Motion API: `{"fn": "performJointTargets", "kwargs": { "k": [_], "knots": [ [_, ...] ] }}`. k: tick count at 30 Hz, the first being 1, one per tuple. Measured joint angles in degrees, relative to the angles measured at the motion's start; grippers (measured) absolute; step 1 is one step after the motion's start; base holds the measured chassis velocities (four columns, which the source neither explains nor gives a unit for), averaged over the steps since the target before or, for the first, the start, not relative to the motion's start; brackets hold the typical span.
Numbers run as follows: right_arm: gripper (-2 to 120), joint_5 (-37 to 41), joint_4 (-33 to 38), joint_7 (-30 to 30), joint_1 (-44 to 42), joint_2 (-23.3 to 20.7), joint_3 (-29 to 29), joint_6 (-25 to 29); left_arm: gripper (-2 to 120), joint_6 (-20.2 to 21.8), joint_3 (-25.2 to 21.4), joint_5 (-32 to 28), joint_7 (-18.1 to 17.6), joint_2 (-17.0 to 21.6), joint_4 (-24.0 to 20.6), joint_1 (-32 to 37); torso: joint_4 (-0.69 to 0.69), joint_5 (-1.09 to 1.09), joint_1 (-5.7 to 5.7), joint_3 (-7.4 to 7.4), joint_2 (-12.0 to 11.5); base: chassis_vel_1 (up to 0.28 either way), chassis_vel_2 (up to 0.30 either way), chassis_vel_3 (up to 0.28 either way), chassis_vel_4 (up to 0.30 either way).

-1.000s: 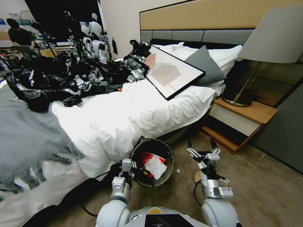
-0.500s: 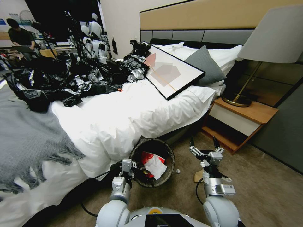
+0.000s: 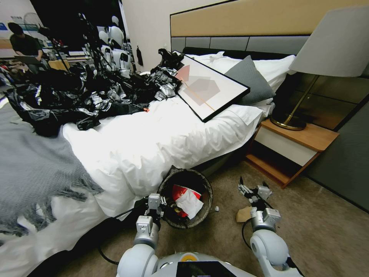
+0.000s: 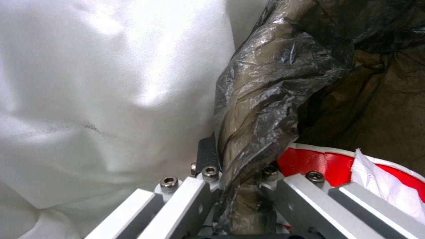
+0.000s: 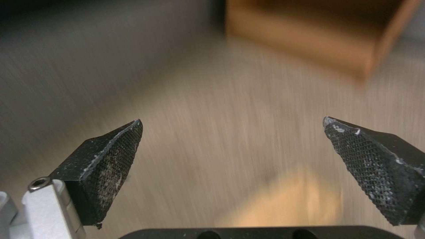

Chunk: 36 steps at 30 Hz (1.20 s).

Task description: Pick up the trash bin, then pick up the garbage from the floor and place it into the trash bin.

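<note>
The trash bin, its black liner folded over the rim, is beside the bed on the carpet. Inside lie a red-and-white wrapper and white tissue; the left wrist view shows the same wrapper and tissue. My left gripper is shut on the bin's left rim, with the liner pinched between its fingers. To the right of the bin, my right gripper is open and low over the carpet, just beyond a brown cardboard scrap. That scrap appears blurred under the open gripper.
The bed's white duvet hangs right behind the bin. On the bed are black bags, a framed picture and a grey throw. A wooden nightstand with a lamp stands at the right. Open carpet lies right.
My right gripper has dropped lower toward the carpet and shifted slightly right, near the cardboard scrap. The left gripper and the bin have not moved.
</note>
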Motion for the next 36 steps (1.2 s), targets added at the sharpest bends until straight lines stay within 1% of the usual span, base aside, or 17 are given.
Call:
{"fn": "performJointTargets", "kwargs": {
  "k": [1, 2, 3, 4, 5, 7, 14, 24, 28, 33, 36],
  "knots": [
    [100, 1.5, -4.8, -0.1, 0.8, 0.2, -0.3, 0.0, 0, 0.0, 0.0, 0.0, 0.0, 0.1, 0.0, 0.0, 0.01, 0.02, 0.00, 0.00, 0.0, 0.000, 0.000, 0.000, 0.000],
    [100, 2.0, -6.3, -0.2, 1.1, 0.2, -0.5, 0.0, 0, 0.0, 0.0, 0.0, 0.0, 0.1, 0.0, 0.0, -0.02, 0.00, 0.00, 0.00, 0.0, 0.000, 0.000, 0.000, 0.000],
    [100, 2.3, -8.0, -0.3, 1.5, 0.2, -0.7, 0.0, 0, 0.0, 0.0, 0.0, 0.0, 0.1, 0.0, 0.0, 0.03, 0.00, -0.01, -0.01, 0.0, 0.000, 0.000, 0.000, 0.000],
    [100, 2.3, -8.0, -0.3, 1.5, 0.2, -0.7, 0.0, 0, 0.0, 0.0, 0.0, 0.0, 0.1, 0.0, 0.0, 0.03, 0.00, -0.01, -0.01, 0.0, 0.000, 0.000, 0.000, 0.000],
    [100, 3.0, -10.8, -0.3, 1.8, 0.2, -1.0, -0.1, 0, 0.0, 0.1, 0.0, -0.1, 0.1, 0.0, 0.0, 0.00, 0.04, 0.00, 0.00, 0.0, 0.000, 0.000, 0.000, 0.000],
    [100, 4.2, -13.4, -0.2, 2.1, 0.1, -1.2, -0.8, 0, 0.0, 0.1, 0.0, -0.1, 0.1, 0.0, 0.0, 0.01, 0.00, 0.00, 0.00, 0.0, 0.000, 0.000, 0.000, 0.000],
    [100, 6.6, -15.1, 0.6, 1.5, -0.1, -0.4, -2.8, 0, 0.0, 0.2, 0.0, -0.1, 0.2, 0.0, -0.1, 0.01, 0.02, 0.00, 0.00, 0.0, 0.000, 0.000, 0.000, 0.000],
    [100, 7.5, -18.2, 0.6, 1.6, -0.5, 1.3, -2.5, 0, 0.0, 0.4, -0.2, -0.1, 0.6, 0.1, -0.3, 0.00, 0.02, 0.00, -0.01, 0.0, 0.000, 0.000, 0.000, 0.000],
    [100, 8.4, -19.8, -1.0, 3.3, -0.7, 1.8, -1.5, 0, 0.0, 0.3, -0.2, -0.1, 0.6, 0.1, -0.2, 0.00, 0.02, 0.00, -0.01, 0.0, 0.000, 0.000, 0.000, 0.000],
    [100, 9.4, -21.5, -4.8, 5.5, -0.7, 2.0, 0.0, 0, 0.0, 0.3, -0.1, -0.1, 0.5, 0.0, -0.1, 0.01, 0.02, 0.00, -0.01, 0.0, 0.000, 0.000, 0.000, 0.000],
    [100, 9.7, -21.8, -5.3, 6.2, -0.7, 1.7, 0.0, 0, 0.0, 0.1, 0.0, -0.1, 0.4, 0.0, 0.0, 0.00, 0.02, 0.00, -0.01, 0.0, 0.000, 0.000, 0.000, 0.000]
  ]
}}
